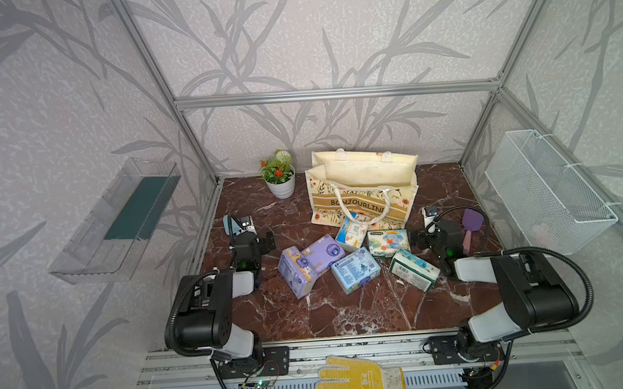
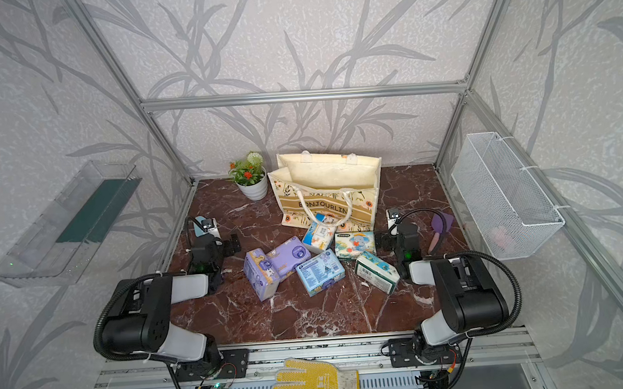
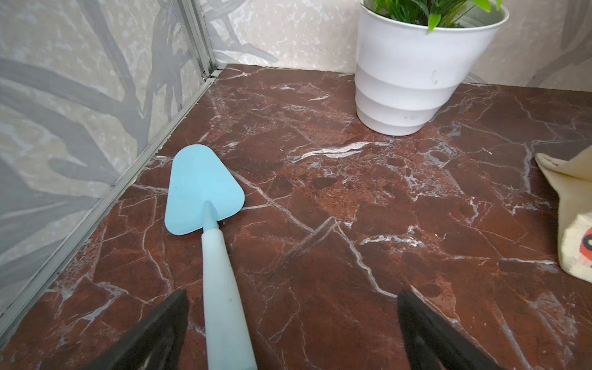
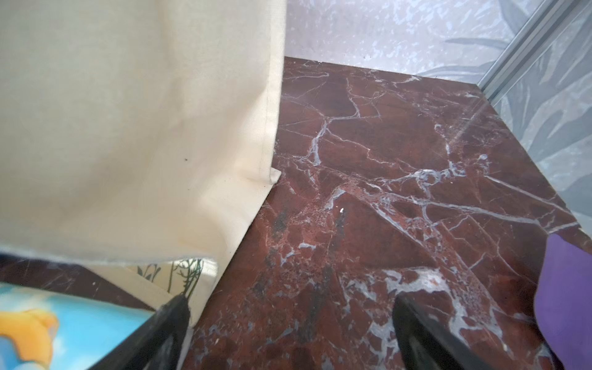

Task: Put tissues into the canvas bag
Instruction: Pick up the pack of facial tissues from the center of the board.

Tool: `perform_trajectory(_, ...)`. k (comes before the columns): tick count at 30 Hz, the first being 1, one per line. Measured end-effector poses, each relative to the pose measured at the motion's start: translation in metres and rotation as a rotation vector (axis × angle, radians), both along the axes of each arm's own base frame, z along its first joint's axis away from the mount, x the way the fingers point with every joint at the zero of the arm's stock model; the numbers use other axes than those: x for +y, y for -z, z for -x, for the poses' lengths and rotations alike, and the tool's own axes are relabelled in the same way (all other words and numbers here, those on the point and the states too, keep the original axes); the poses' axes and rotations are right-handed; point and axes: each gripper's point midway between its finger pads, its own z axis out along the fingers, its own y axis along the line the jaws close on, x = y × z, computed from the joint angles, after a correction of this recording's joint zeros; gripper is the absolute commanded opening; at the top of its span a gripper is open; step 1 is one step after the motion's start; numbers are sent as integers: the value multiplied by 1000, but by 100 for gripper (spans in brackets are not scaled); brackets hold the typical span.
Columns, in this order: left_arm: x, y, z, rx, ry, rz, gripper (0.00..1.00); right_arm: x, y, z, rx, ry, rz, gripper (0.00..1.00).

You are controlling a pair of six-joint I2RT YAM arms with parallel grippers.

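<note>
A yellow glove (image 1: 358,379) is seen on the front rail (image 1: 349,350). The left gripper (image 3: 291,298) and right gripper (image 4: 288,299) are held wide apart, empty. The tissues (image 1: 355,270) are scattered before the upright canvas bag (image 1: 361,185).

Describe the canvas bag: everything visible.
The bag is cream fabric with flower prints, a tan striped band reading BONJOURLINE and white looped handles. In both top views it stands upright, mouth open, at the back of the table, right of the plant. The near handle hangs down its front. A blue-white pack leans on its front base. No pack shows inside.
</note>
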Motion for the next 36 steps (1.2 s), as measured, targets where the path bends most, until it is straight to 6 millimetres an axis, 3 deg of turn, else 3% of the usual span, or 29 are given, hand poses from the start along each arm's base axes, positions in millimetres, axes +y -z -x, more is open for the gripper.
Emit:
perform_trajectory(23, 0, 0, 0, 0, -1, 1, 99, 0, 0, 0, 0, 0, 0, 99)
perform_trajectory(28, 8, -2, 0, 41, -48, 2, 97, -2, 0, 1, 16, 13, -2, 100)
perform_trajectory(31, 17, -39, -9, 30, -97, 13, 94, -9, -18, 1, 48, 56, -23, 100)
perform_trajectory(34, 22, -94, -9, -77, -144, 47, 94, -15, -62, -4, 0, 97, -68, 100)
perform_trajectory(36, 24, -117, -1, -123, -167, 78, 93, -17, -87, -2, -28, 113, -103, 100)
